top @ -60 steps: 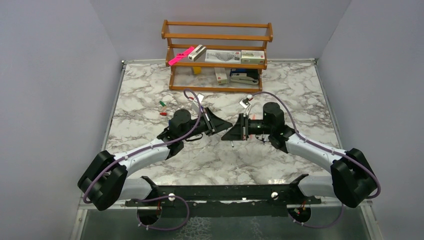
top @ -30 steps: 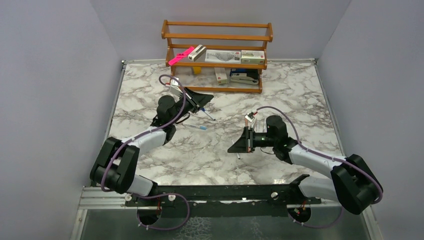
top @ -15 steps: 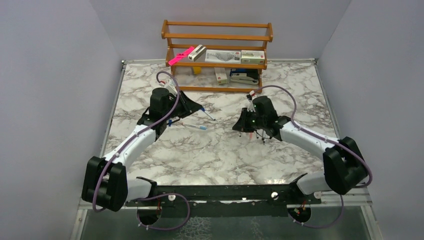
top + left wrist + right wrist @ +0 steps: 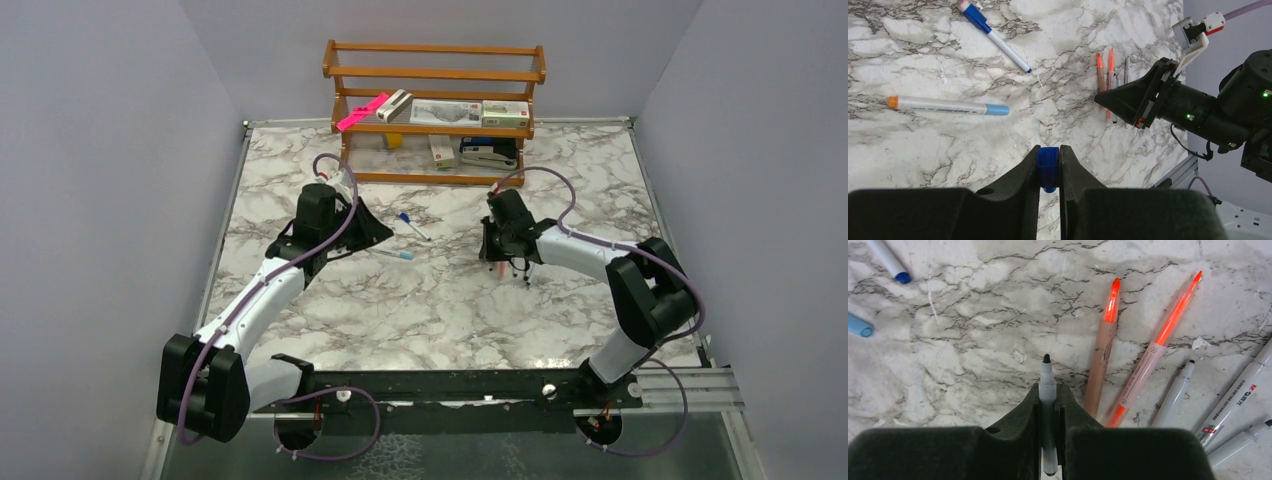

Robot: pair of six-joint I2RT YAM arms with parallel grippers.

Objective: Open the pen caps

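The marble counter (image 4: 430, 310) filled most of the overhead view, with a wooden rack (image 4: 435, 75) standing at its far edge, top centre of the frame. The left arm (image 4: 255, 300) reached up from the lower left towards the middle, and the right arm (image 4: 590, 250) bent in from the right side. The two ended well apart, with two pens on the marble between them. The left pincer (image 4: 1049, 155) was narrowed onto a short blue cap (image 4: 1048, 170), which stood upright between its tips at the bottom centre of the left wrist view, above the counter. The right pincer (image 4: 1047, 388) was clamped around a black-tipped pen (image 4: 1046, 372), uncapped, its tip pointing up the frame at the centre of the right wrist view. To the right of that pen two orange pens (image 4: 1104, 347) lay on the counter, fanned slightly apart, and several grey pens (image 4: 1175, 392) lay beside them in the lower right corner. In the left wrist view a blue-ended pen (image 4: 998, 37) lay slanted at the upper left, and below it a light-blue-capped pen (image 4: 943, 105) with an orange end lay nearly level at the left.
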